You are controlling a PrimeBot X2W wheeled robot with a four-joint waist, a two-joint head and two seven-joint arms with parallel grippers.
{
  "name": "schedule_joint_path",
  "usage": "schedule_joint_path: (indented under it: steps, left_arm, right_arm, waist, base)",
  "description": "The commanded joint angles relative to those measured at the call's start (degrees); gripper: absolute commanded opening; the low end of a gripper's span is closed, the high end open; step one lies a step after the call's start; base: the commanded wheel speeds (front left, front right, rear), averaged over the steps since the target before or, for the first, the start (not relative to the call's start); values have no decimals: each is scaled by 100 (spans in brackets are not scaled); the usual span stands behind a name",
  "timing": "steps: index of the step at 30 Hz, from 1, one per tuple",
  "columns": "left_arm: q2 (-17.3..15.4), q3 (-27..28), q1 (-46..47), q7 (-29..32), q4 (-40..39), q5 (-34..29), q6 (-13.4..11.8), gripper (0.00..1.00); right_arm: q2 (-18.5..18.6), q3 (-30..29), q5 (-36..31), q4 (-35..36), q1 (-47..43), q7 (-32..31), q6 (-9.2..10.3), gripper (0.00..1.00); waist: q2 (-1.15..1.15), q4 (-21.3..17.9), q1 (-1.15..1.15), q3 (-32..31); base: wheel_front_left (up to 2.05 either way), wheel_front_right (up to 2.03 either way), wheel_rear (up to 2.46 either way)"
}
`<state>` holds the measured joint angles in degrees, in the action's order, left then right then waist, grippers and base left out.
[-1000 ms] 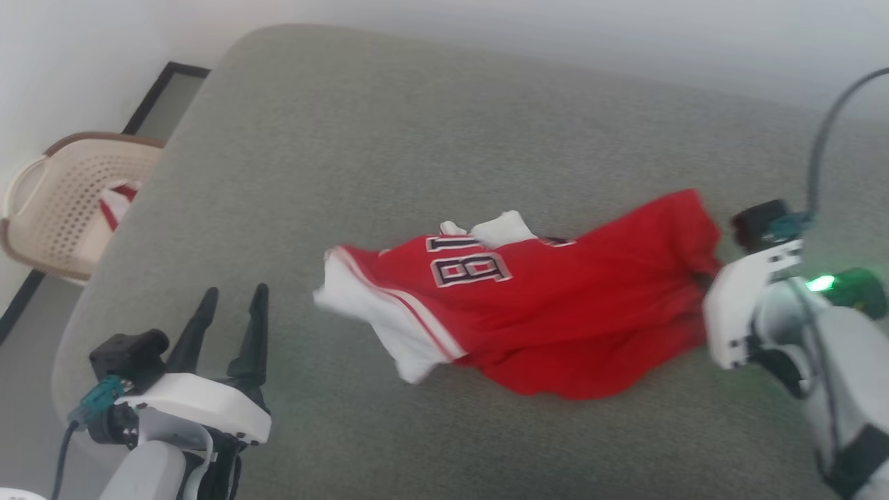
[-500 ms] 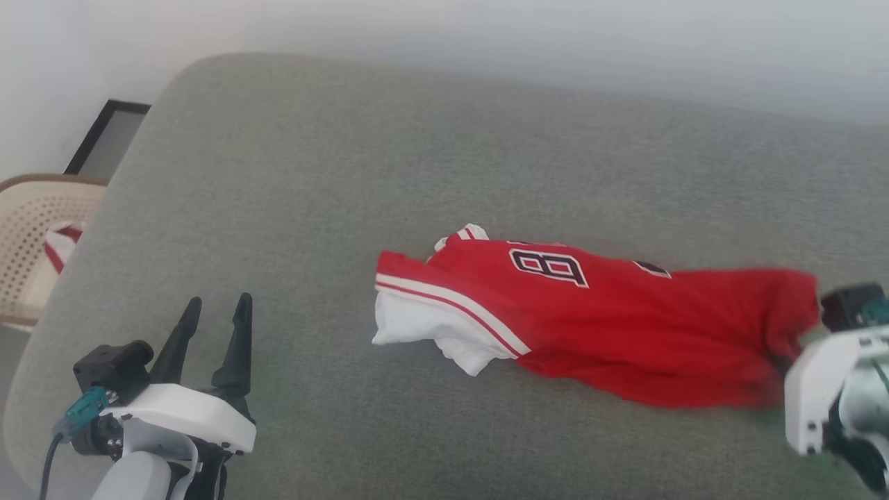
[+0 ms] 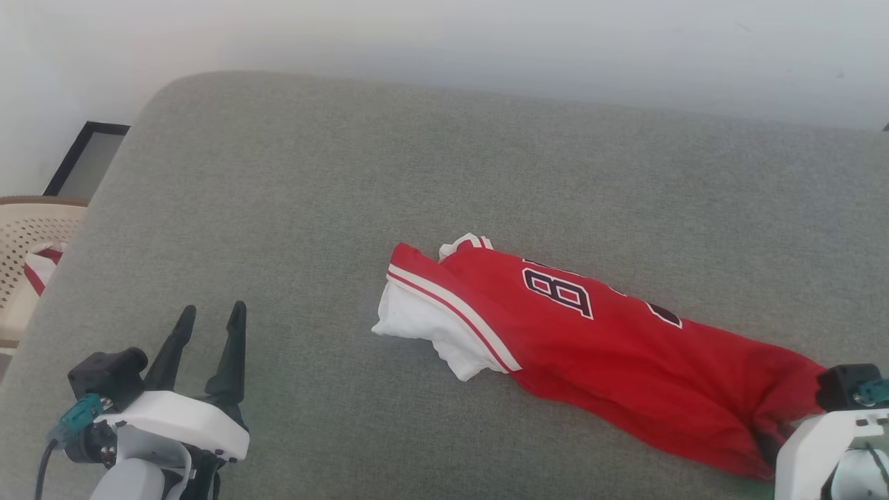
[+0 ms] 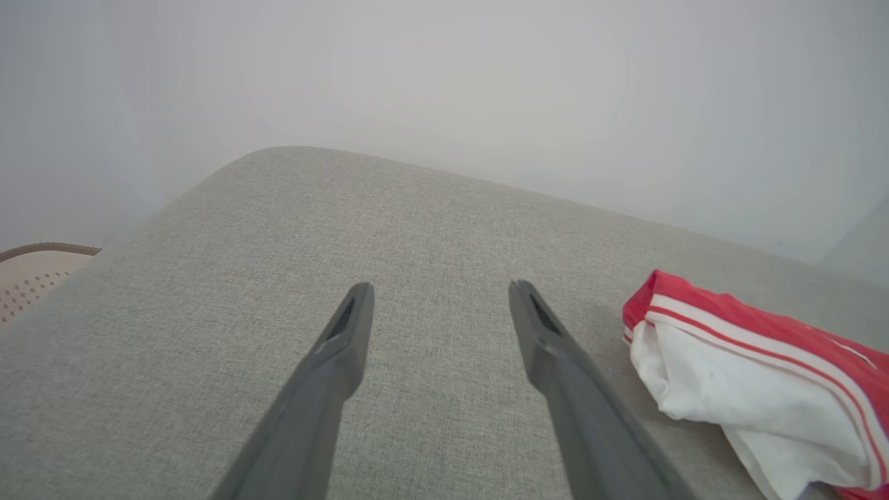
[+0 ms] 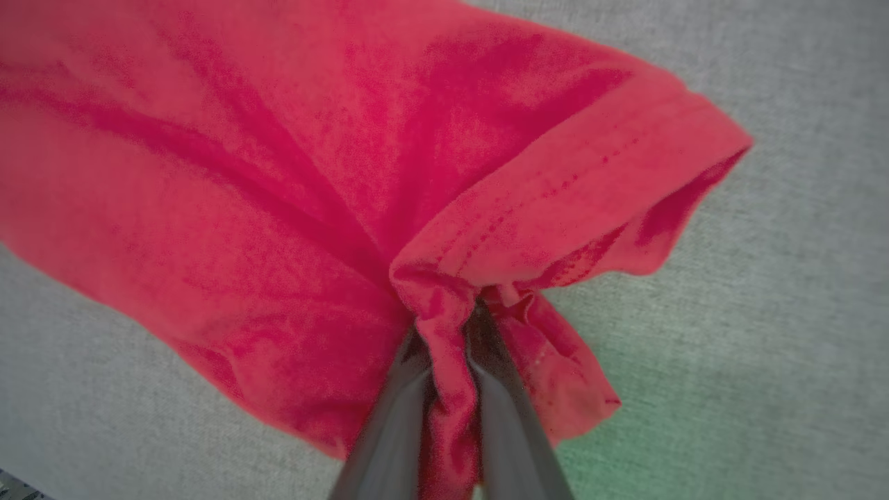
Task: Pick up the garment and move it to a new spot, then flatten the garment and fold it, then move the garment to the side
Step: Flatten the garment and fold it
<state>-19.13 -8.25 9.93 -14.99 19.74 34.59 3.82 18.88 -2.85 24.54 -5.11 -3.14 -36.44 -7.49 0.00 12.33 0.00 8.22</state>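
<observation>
1. Garment (image 3: pixel 625 354) hem is pinched tight in your right tool (image 5: pixel 451 326), at the near right.
2. Your left tool (image 3: pixel 214 309) sits at the near left, fingers spread wide, holding nothing.
3. The garment lies stretched across the grey cushion (image 3: pixel 347 173), with its white end toward your left.
4. Far off to the left, a tan basket (image 3: pixel 28 229) stands beside the cushion.

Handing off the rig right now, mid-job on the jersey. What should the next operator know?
Right gripper: shut on the bunched hem of the red jersey-like garment with white, red-striped trim.
Left gripper: open, empty, over the grey fabric cushion, apart from the garment.
Garment: stretched, rumpled, on the cushion; white lining shows at its free end.
Done: garment grasped. Left: set down at new spot, flatten, fold, move aside.
</observation>
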Motion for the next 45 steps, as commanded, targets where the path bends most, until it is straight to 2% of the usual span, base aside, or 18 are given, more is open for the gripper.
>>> schedule_joint_path:
  steps: [1,2,13,22,33,39,45]
  left_arm:
    - [-4,34,2,-26,13,-62,31,100]
    - [-2,42,10,-26,16,-64,39,100]
    - [-75,-5,115,6,52,-99,105,100]
    - [-183,-312,345,786,-214,199,250,100]
    - [-376,-884,445,2018,-694,309,304,100]
    - [-349,-1074,366,2634,-801,510,245,100]
    - [-321,-1193,487,3190,-474,650,115,100]
  right_arm:
    - [-163,77,-42,-54,-160,-117,-1,49]
    - [-201,87,-53,-25,-154,-120,-1,100]
    - [-274,156,117,573,105,180,-1,100]
    - [-420,-140,-111,1048,600,1234,-1,100]
    - [-778,-676,-817,459,1170,2985,0,100]
    - [-958,-799,-990,47,1285,3266,-1,100]
    - [-1000,-765,-1011,-193,1353,3304,0,100]
  waist:
    - [0,-15,0,0]
    - [0,-26,0,0]
    - [0,-159,0,-48]
    - [0,-418,0,-18]
    - [0,-742,0,-35]
    - [0,-887,0,-37]
    - [0,-1012,0,74]
  base:
    - [0,0,0]
    - [0,0,0]
    - [0,0,0]
    - [0,0,0]
    - [0,0,0]
    - [0,0,0]
    - [0,0,0]
